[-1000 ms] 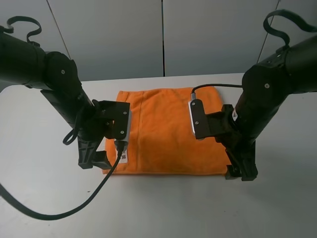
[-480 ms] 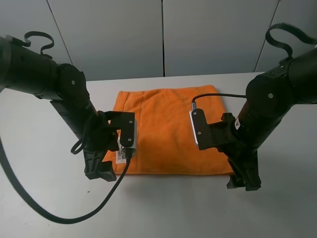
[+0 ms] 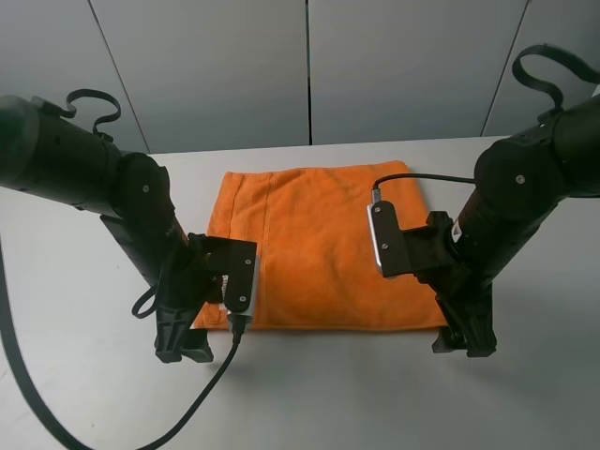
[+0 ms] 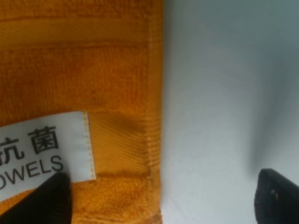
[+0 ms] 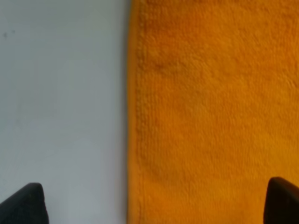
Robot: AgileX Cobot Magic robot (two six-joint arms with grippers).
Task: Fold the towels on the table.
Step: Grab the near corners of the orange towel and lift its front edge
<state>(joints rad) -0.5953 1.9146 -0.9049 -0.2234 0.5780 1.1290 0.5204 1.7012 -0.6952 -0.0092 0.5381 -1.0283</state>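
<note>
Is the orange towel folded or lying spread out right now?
Spread. The towel lies flat on the table, no part turned over itself; left claw and right claw stand open at its near corners, gripping nothing.

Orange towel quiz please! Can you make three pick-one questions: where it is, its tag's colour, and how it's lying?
1. Where is the towel?
A on the floor
B on the white table
C on a chair
2. What colour is its label?
A white
B green
C pink
3. How is the towel lying?
A rolled up
B lifted up
C flat
Answers: 1 B, it rests on the tabletop. 2 A, the left wrist view shows a white tag. 3 C, it lies spread out flat.
</note>
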